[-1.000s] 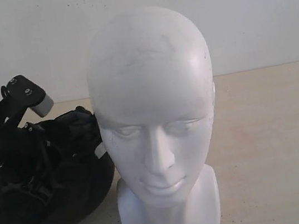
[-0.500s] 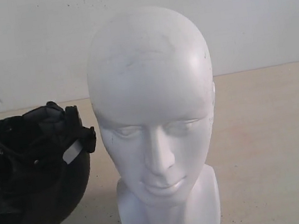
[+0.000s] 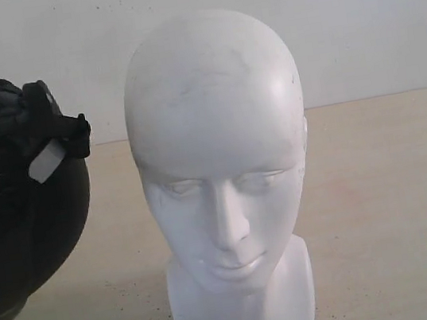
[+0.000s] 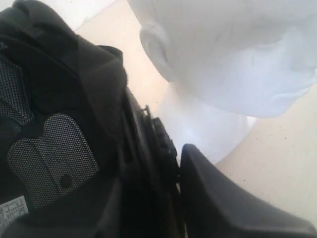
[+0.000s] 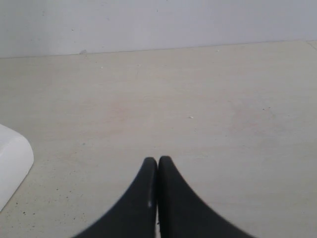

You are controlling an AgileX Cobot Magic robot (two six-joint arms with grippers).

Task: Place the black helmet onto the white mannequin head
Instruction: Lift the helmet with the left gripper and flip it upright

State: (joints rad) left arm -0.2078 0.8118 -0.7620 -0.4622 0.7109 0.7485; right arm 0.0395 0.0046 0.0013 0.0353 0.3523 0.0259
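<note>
The white mannequin head (image 3: pixel 224 174) stands upright on the beige table, facing the exterior camera; its ear and jaw show in the upper right of the left wrist view (image 4: pixel 233 54). The black helmet (image 3: pixel 20 213) hangs lifted at the left edge of the exterior view, its padded opening tipped up, clear of the head. My left gripper (image 4: pixel 171 168) is shut on the helmet's rim (image 4: pixel 148 148), one finger (image 4: pixel 218 198) outside the shell and the other hidden inside by the lining. The right gripper (image 5: pixel 157 163) is shut and empty over bare table.
A white wall (image 3: pixel 369 16) runs behind the table. Beige tabletop (image 3: pixel 389 206) stretches to the right of the head. A corner of the head's white neck base (image 5: pixel 12 158) shows in the right wrist view.
The helmet has risen off the table and swung left and up, away from the head's cheek; its strap buckle now sits much higher. The head has not moved.
</note>
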